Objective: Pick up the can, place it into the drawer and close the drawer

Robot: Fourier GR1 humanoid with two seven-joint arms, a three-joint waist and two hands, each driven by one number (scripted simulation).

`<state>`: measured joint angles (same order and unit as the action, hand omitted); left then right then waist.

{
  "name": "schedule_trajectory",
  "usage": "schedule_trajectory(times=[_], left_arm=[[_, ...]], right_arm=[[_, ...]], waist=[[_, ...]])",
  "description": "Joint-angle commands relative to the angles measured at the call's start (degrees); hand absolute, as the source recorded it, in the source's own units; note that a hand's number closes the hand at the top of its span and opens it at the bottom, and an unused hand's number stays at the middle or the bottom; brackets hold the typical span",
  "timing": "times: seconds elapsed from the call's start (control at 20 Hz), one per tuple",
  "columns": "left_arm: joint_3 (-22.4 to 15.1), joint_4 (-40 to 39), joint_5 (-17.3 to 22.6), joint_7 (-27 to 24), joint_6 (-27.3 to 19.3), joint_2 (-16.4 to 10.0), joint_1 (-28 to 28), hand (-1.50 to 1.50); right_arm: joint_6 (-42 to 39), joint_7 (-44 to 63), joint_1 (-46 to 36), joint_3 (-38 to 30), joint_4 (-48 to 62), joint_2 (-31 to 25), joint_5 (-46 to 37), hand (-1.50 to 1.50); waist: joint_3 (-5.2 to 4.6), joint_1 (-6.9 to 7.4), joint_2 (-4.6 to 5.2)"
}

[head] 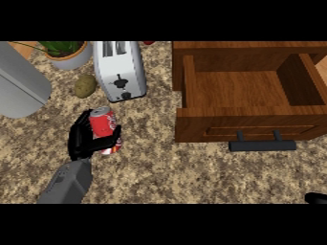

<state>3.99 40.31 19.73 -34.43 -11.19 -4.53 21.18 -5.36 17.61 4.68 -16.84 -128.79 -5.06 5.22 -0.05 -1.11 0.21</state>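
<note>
The left hand [81, 139] curls round the can [103, 123]. The fingers wrap its lower half from the 9 o'clock side, and the thumb crosses its front. The can is red and tilts, with its top toward 12 o'clock. It sits left of the view's centre, over the counter [166, 170].

The drawer [244, 88] stands open at 3 o'clock from the can, well apart from it. Its wooden floor is bare, and its front panel and dark handle [263, 144] face 6 o'clock. Bare counter lies between the can and the drawer's left wall.

A toaster [119, 69] stands near the can at 12 o'clock, and a potato [85, 85] lies at 11 o'clock.

Only a tip of the right hand [325, 198] shows, at the view's 5 o'clock edge. Whether it is open or closed cannot be told.
</note>
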Motion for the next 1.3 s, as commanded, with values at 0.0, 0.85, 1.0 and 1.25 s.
schedule_trajectory(times=[0.0,0.85,1.0,1.25], left_arm=[[-3.0,-2.8,-1.4,3.0,7.8,-1.5,6.5,1.5],[-10.1,19.1,-6.6,33.5,-3.1,2.4,22.5,1.5],[-9.4,18.5,-6.7,36.8,-3.6,3.4,26.5,1.5],[-7.4,11.0,-8.4,37.1,-5.3,3.9,36.4,1.5]], right_arm=[[0.0,-1.6,-0.4,-1.3,2.2,-0.3,0.1,-1.5],[1.5,2.4,-0.9,-0.9,-2.1,-0.3,-0.9,-1.5],[0.6,2.3,-3.1,-3.0,1.5,-2.5,0.9,-1.5],[1.0,1.2,0.7,1.4,-2.4,0.9,-3.5,-1.5]], waist=[[0.01,-0.17,0.07],[0.09,1.62,-0.68],[0.07,1.05,-0.31],[0.06,0.15,-0.07]])
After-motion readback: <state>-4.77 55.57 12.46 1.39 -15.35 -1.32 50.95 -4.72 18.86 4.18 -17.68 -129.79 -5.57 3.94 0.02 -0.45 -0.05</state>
